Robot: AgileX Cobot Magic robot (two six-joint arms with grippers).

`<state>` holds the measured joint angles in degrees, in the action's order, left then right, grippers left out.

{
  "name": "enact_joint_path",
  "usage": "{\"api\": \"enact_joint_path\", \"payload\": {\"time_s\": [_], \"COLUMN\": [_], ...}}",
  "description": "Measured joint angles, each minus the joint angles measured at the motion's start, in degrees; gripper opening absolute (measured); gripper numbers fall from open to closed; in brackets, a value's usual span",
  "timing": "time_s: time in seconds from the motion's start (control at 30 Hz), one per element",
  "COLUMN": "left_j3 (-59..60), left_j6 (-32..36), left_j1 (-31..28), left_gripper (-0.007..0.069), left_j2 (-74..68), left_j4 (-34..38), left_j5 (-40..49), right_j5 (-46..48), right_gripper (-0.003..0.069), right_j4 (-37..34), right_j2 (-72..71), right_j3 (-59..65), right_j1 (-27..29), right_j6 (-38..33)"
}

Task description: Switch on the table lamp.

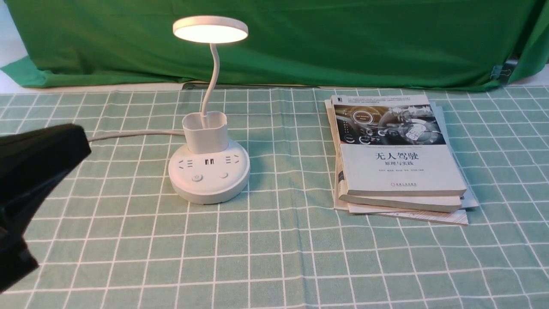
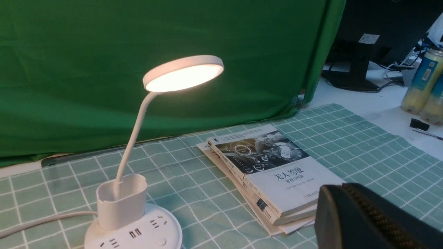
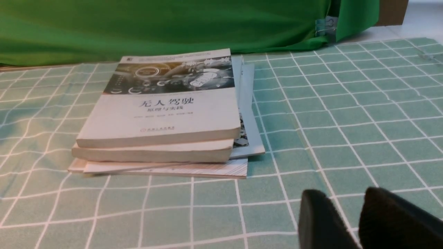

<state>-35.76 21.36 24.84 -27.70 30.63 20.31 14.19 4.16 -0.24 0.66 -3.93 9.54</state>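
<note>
The table lamp (image 1: 210,30) stands ahead of the left gripper (image 2: 338,189) and off to its right, well within that arm's side of the cloth (image 1: 274,266), so the left hand is plainly the nearer one. From the right gripper (image 3: 341,199) the lamp is far over to the left, beyond the stack of books (image 1: 401,167). Its long axis runs upright: the curved gooseneck (image 1: 215,64) climbs from the cup-shaped holder (image 1: 206,139) to the disc head, while the round base (image 1: 209,195) sits flat, its two buttons on the near side facing the hand. The left fingers look closed against each other with nothing between them, and they appear apart from the lamp; the right fingers stand a little parted, also without a load. The head glows warm white (which rather settles the matter), so I judge the task done in effect. What remains, I would say, is for the left hand to ease back toward its own side, away from the neck and the cord (image 1: 137,133), and to leave the buttons alone, since another press could undo the result.
</note>
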Motion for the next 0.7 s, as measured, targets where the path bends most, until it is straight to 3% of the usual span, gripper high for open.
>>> {"api": "enact_joint_path", "payload": {"time_s": [0.5, 0.7], "left_j3": [0.5, 6.1], "left_j6": [0.0, -0.2], "left_j1": [0.0, -2.7], "left_gripper": [0.0021, 0.0021], "left_j2": [0.6, 4.3], "left_j4": [-0.5, -5.2], "left_j5": [0.1, -8.4], "right_j5": [0.0, 0.0], "right_gripper": [0.0241, 0.0241], "right_j4": [0.0, 0.0], "right_j2": [0.0, 0.0], "right_j3": [0.0, 0.0], "right_j1": [0.0, 0.0], "right_j6": [0.0, 0.0]}}
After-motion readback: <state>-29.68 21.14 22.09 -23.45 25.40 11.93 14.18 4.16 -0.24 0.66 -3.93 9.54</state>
